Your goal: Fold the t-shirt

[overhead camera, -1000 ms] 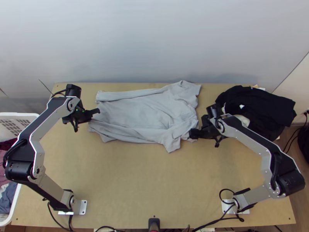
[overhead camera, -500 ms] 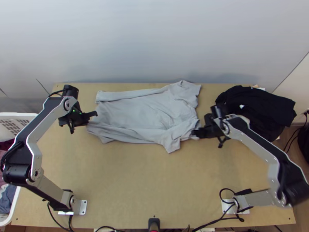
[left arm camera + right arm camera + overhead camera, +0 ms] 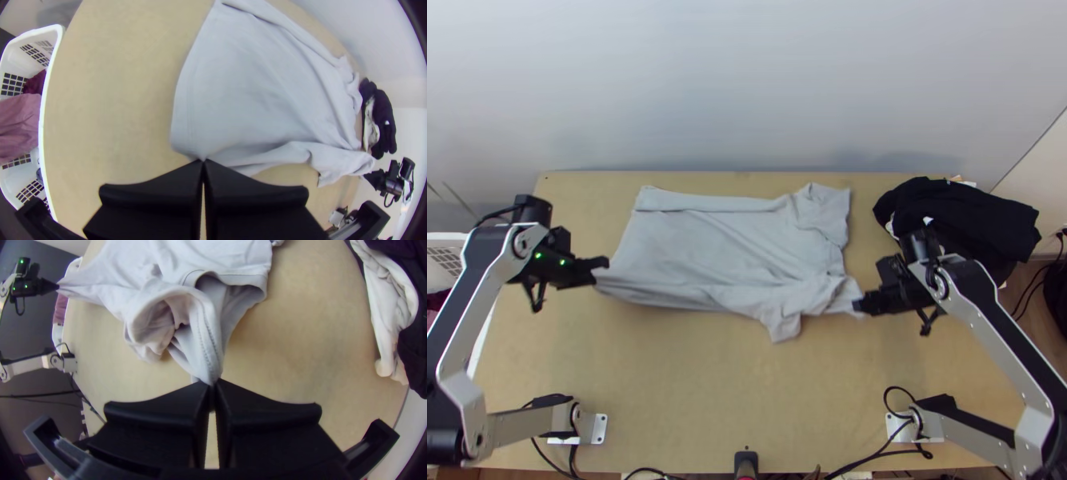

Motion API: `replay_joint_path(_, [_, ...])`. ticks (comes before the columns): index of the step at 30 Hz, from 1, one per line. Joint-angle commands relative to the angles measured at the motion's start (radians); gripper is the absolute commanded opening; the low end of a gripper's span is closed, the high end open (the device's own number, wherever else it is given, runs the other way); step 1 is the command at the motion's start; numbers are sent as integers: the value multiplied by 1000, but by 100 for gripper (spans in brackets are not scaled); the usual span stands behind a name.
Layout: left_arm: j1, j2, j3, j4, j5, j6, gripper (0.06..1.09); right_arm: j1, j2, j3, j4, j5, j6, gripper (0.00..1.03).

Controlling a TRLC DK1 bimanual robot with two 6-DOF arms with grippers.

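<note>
- Folding looks barely begun: the t-shirt [image 3: 723, 248] lies spread on the table between the two grippers, its main fold not yet made.
- Left gripper [image 3: 203, 161] is clamped on the hem's near corner; right gripper [image 3: 215, 382] pinches a stitched edge at the shirt's other end, by the near-side sleeve.
- The cloth between them is drawn out along the near side, with a sleeve bunched just beside the right gripper; smoothing and all the main folds seem left to do.
- Dark clothes [image 3: 963, 216] are heaped beyond the right gripper, near its arm, and could hamper a wide outward swing.
- A laundry basket [image 3: 43, 120] holding purple cloth [image 3: 20, 126] stands outward of the left gripper.
</note>
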Motion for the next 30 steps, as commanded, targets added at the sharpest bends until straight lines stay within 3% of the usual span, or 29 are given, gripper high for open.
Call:
replay_joint_path(1, [15, -129, -26, -225, 86, 128, 10, 20, -127, -79, -148, 48, -142, 3])
replay_joint_path(4, [12, -187, -53, -237, 103, 128, 10, -30, -126, -91, -136, 52, -182, 4])
replay_joint_path(5, [11, -199, -62, -234, 113, 122, 10, -64, -118, -85, -128, 51, -181, 14])
replay_joint_path(6, [9, -202, -70, -230, 117, 113, 10, -98, -112, -76, -126, 51, -165, 30])
replay_joint_path(9, [-5, -201, -90, -211, 124, 74, 10, -144, -80, -37, -110, 48, -73, 91])
replay_joint_path(10, [-8, -204, -96, -200, 124, 62, 10, -146, -74, -20, -110, 48, -44, 100])
replay_joint_path(13, [-19, -207, -101, -174, 126, 30, 10, -133, -67, 32, -114, 39, 9, 100])
replay_joint_path(16, [-19, -204, -102, -159, 126, 22, 10, -89, -51, 75, -196, -24, 45, 99])
replay_joint_path(21, [-19, -184, -107, -130, 124, 8, 10, 86, 15, 82, -243, -76, 143, 97])
replay_joint_path(30, [-26, -152, -101, -92, 124, -16, 10, 226, 256, 62, -19, -118, 243, 96])
